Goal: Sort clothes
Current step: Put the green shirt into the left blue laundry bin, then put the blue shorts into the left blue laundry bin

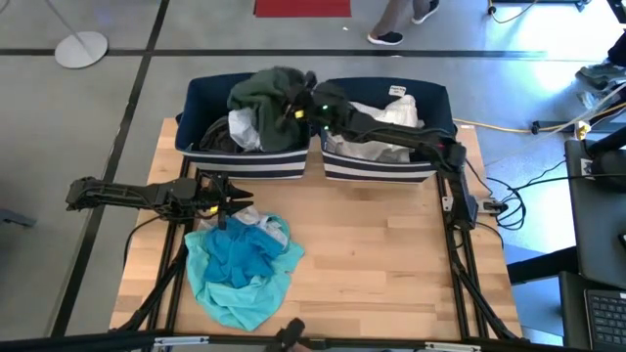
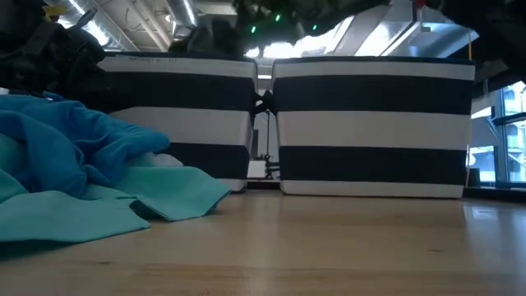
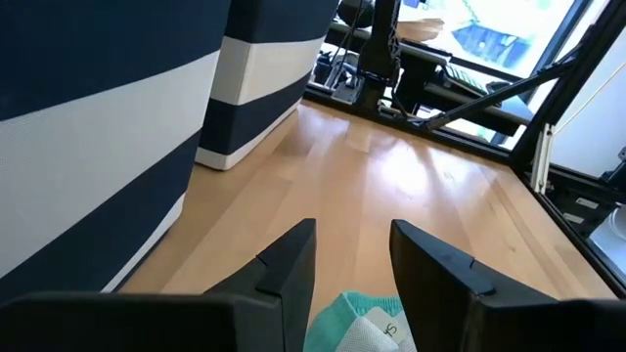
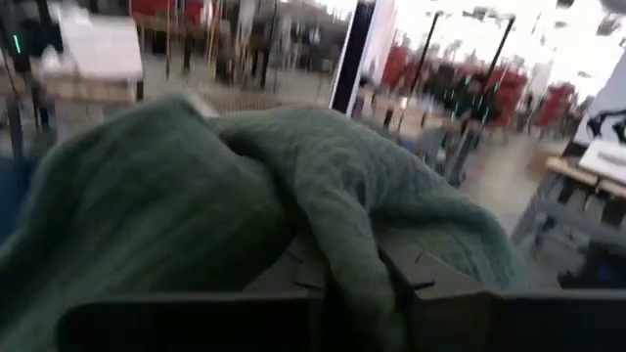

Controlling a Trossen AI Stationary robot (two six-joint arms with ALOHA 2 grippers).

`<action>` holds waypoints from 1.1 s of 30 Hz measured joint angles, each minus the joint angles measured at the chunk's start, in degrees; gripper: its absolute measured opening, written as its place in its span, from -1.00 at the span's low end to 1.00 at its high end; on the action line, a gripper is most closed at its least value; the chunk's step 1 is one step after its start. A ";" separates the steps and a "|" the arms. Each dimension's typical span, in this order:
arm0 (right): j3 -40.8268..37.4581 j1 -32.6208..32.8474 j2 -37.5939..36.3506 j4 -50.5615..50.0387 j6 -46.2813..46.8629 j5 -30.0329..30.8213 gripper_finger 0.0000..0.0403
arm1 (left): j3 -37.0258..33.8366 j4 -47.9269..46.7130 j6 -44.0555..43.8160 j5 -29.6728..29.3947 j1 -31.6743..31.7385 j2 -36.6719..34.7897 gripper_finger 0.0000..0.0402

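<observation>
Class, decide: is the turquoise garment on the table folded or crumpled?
Crumpled. The turquoise garment lies in a bunched, wrinkled heap on the table, with uneven edges and no neat folds.

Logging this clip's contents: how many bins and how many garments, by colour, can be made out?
Striped bins: 2
Turquoise garments: 1
Dark green garments: 1, in the right pincer
White garments: 3
Blue garments: 1
Black garments: 1
Total: 9; others may be hidden.

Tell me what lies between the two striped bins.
Nothing on the table: the low view shows a narrow bare gap between the left bin and right bin, with only distant equipment beyond.
</observation>
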 joint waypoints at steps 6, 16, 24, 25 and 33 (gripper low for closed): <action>0.00 0.12 3.30 -2.85 -1.61 3.28 -0.56 | 0.00 -0.19 0.16 0.02 -0.02 0.02 -0.38; -0.02 1.38 -0.47 -7.81 0.42 7.97 0.02 | 0.00 -0.45 0.40 0.17 -0.02 0.02 -0.38; -0.07 7.38 -10.80 -22.40 0.13 13.34 0.19 | 0.01 -0.47 0.10 0.28 -0.01 0.05 -0.38; -0.07 9.01 -12.45 -25.16 1.19 13.34 0.19 | 0.00 -0.47 -0.04 0.28 -0.02 0.04 -0.38; -0.02 27.07 -20.29 -50.41 14.36 8.74 0.18 | 0.00 -0.49 -0.04 0.28 -0.02 0.13 -0.38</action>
